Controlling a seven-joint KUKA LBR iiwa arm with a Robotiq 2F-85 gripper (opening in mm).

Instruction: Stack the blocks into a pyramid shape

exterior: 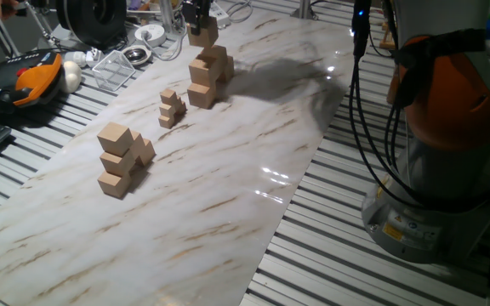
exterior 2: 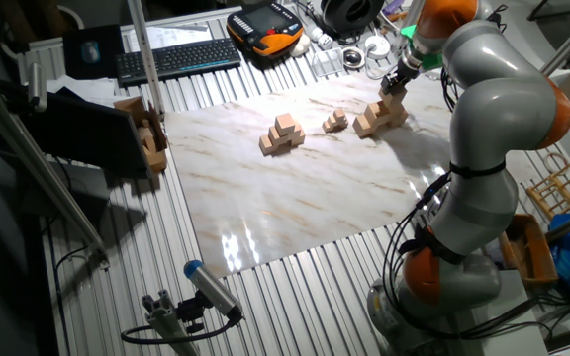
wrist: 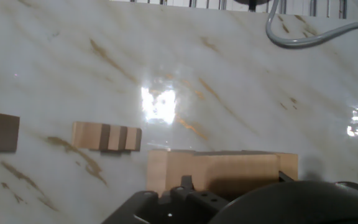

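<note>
My gripper (exterior: 198, 19) hangs at the far end of the marble board, shut on a tan wooden block (exterior: 204, 34). Right under it stands a stepped pile of the same blocks (exterior: 207, 75); whether the held block touches its top I cannot tell. From the other fixed view, the gripper (exterior 2: 400, 81) is over that pile (exterior 2: 378, 119). A second pile of tan blocks (exterior: 122, 158) forms a pyramid shape nearer the middle (exterior 2: 283, 133). The hand view shows wide block tops (wrist: 222, 169) just below the hand; the fingertips are hidden.
A heap of much smaller tan cubes (exterior: 171, 108) sits between the two piles, also in the hand view (wrist: 107, 137). A clear plastic box (exterior: 116, 68), an orange pendant (exterior: 37, 78) and a keyboard (exterior 2: 178, 57) lie beyond the board. The robot base (exterior: 436, 170) stands at the right.
</note>
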